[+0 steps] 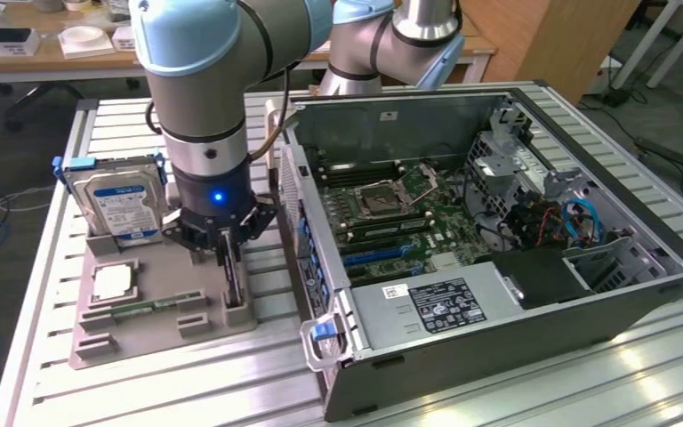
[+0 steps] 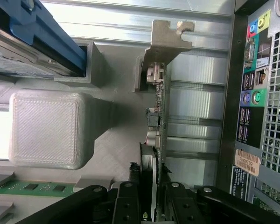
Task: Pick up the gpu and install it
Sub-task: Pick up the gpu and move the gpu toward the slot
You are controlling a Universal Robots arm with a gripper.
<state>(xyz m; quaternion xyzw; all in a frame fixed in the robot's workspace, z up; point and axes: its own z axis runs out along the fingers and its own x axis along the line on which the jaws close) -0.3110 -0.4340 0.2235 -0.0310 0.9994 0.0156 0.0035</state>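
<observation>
The gpu (image 1: 234, 283) stands on edge in a slot of the grey holder tray (image 1: 140, 342), between the tray's other parts and the open computer case (image 1: 496, 267). In the wrist view the gpu (image 2: 159, 98) is a thin green board with ports along it and a silver end bracket (image 2: 167, 39). My gripper (image 1: 228, 253) is lowered straight over the card. In the wrist view my gripper (image 2: 150, 198) straddles the card's near end. Its black fingers (image 2: 129, 200) sit close on either side, gripping the card.
A silver hard drive (image 1: 122, 200) with a blue label stands upright at the tray's far end. A processor chip (image 1: 114, 282) and a memory stick (image 1: 157, 305) lie in the tray. The case's rear panel (image 2: 252, 93) runs close beside the card. The table is slatted aluminium.
</observation>
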